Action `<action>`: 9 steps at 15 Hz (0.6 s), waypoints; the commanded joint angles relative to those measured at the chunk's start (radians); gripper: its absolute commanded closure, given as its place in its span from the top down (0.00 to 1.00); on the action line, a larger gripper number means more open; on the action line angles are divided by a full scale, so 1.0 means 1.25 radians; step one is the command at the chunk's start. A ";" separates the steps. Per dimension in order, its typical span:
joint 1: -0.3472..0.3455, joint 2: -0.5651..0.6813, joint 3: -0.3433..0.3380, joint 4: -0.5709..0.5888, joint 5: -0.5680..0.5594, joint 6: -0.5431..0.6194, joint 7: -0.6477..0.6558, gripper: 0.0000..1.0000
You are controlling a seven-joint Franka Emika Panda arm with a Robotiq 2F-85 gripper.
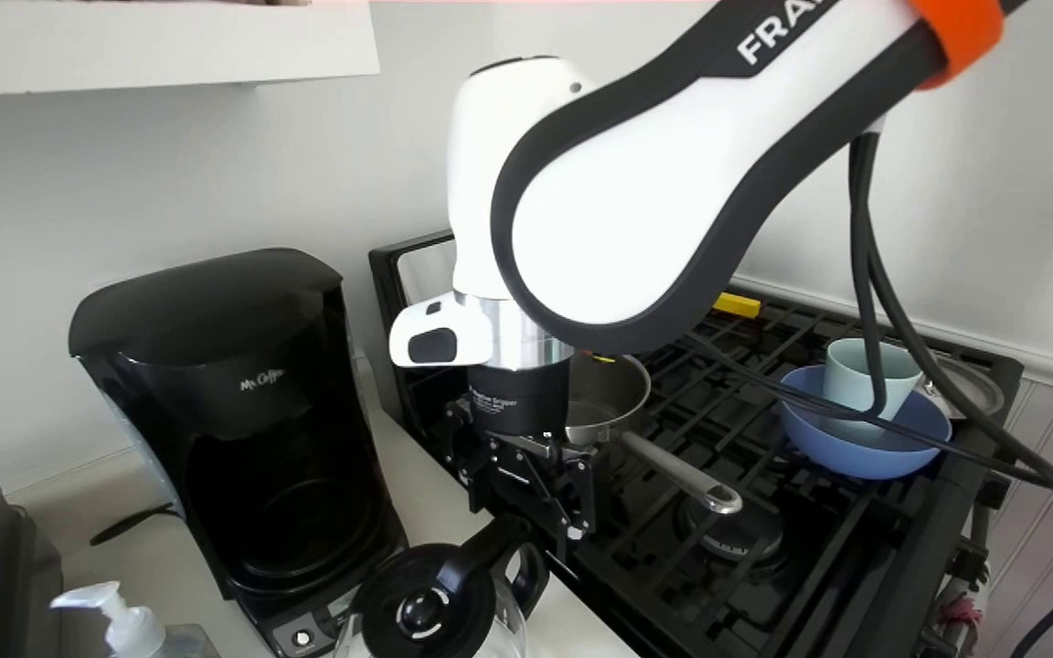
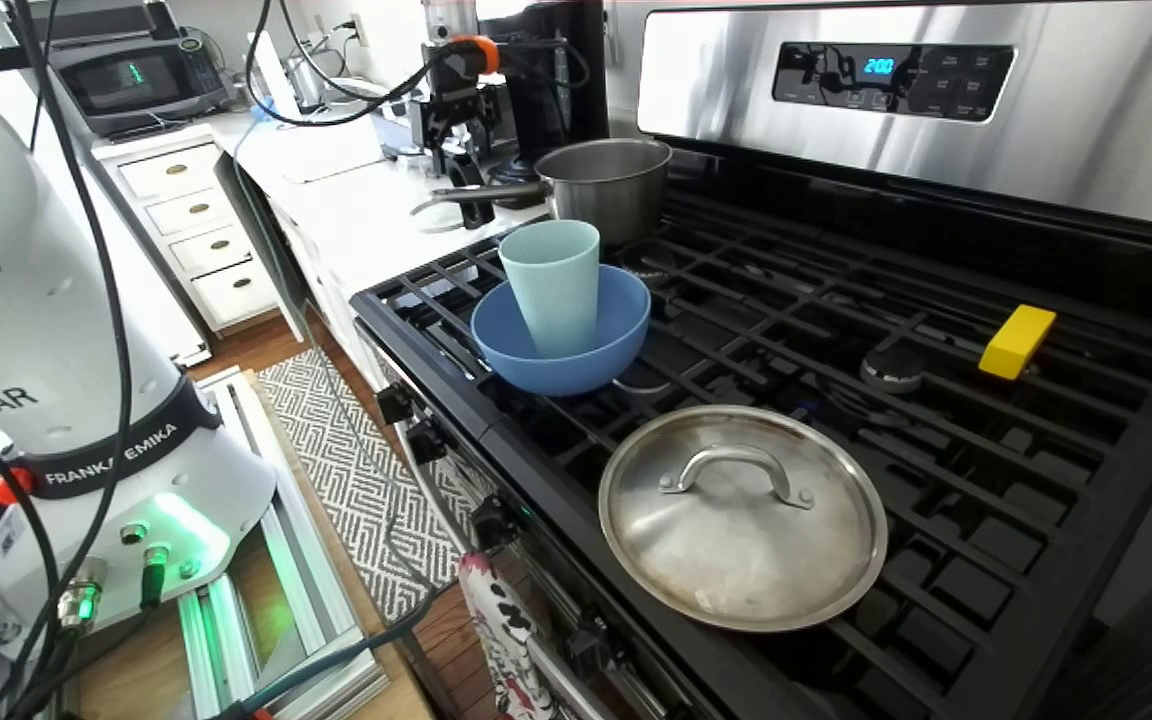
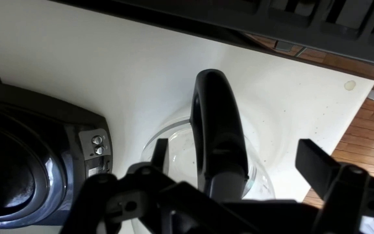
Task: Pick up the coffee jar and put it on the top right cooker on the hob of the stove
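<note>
The coffee jar, a clear glass carafe with black lid and handle, stands on the white counter beside the stove. Its black handle shows large in the wrist view; its handle also shows in an exterior view. My gripper is open and empty above the handle. In the wrist view the fingers stand apart on either side of the handle, with a wider gap on the right. The stove has black grates. Its top right cooker is bare, with a yellow block close by.
A black coffee machine stands beside the carafe. A steel saucepan sits on the back left burner, its handle pointing toward the gripper side. A blue bowl holding a pale green cup and a steel lid lie on the front grates.
</note>
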 commanded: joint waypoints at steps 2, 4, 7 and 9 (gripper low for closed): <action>-0.018 0.060 0.020 0.054 -0.001 -0.001 -0.057 1.00; -0.014 0.067 0.027 0.068 0.007 -0.017 -0.038 1.00; 0.000 0.056 0.038 0.071 -0.004 -0.029 0.008 1.00; 0.002 0.056 0.043 0.076 -0.006 -0.023 0.029 0.99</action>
